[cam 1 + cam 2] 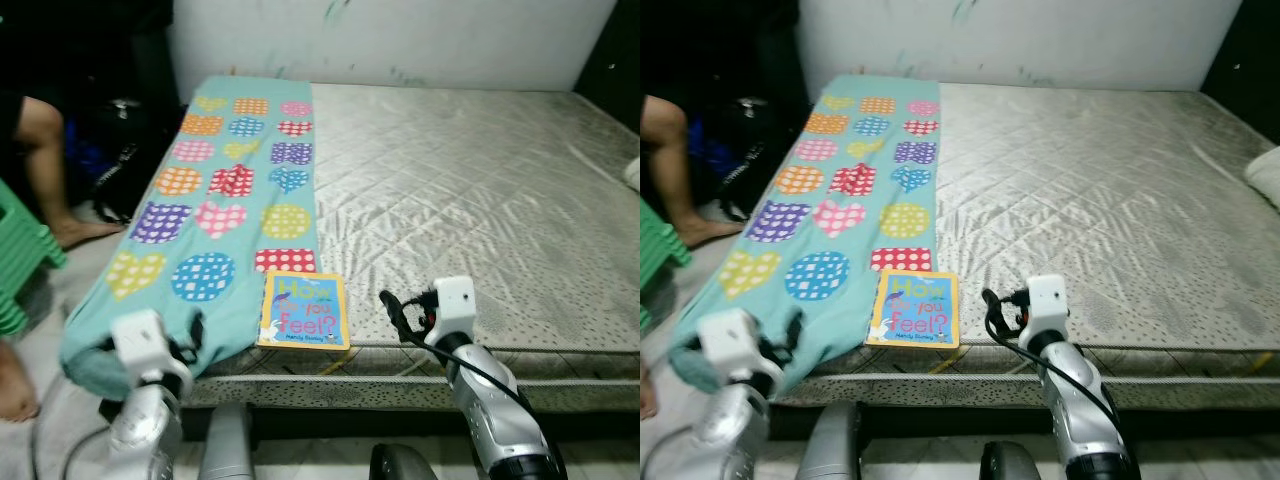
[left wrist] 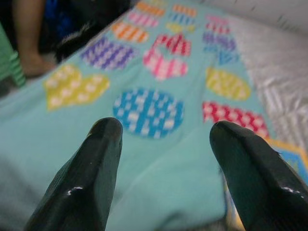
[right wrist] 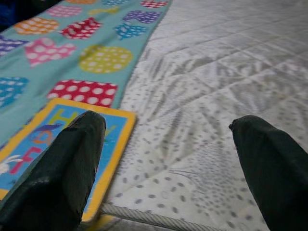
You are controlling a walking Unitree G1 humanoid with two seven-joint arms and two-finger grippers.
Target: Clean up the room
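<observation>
A picture book (image 1: 305, 310) with a yellow border and blue cover lies flat at the near edge of the bare quilted mattress (image 1: 470, 200). It partly rests on a teal blanket (image 1: 230, 190) printed with dotted hearts and circles. The blanket covers the mattress's left strip and hangs over the near left corner. My right gripper (image 1: 398, 312) hovers open just right of the book, over the mattress edge; in the right wrist view the book (image 3: 57, 144) lies by one finger (image 3: 62, 168). My left gripper (image 1: 192, 335) is open above the blanket's draped corner (image 2: 159, 144).
A person's leg (image 1: 45, 170) and foot (image 1: 15, 385) are on the floor at left, beside a green plastic stool (image 1: 20, 260) and a dark bag (image 1: 120, 150). A pale pillow (image 1: 632, 172) shows at the mattress's right edge. A white wall (image 1: 400, 40) backs the bed.
</observation>
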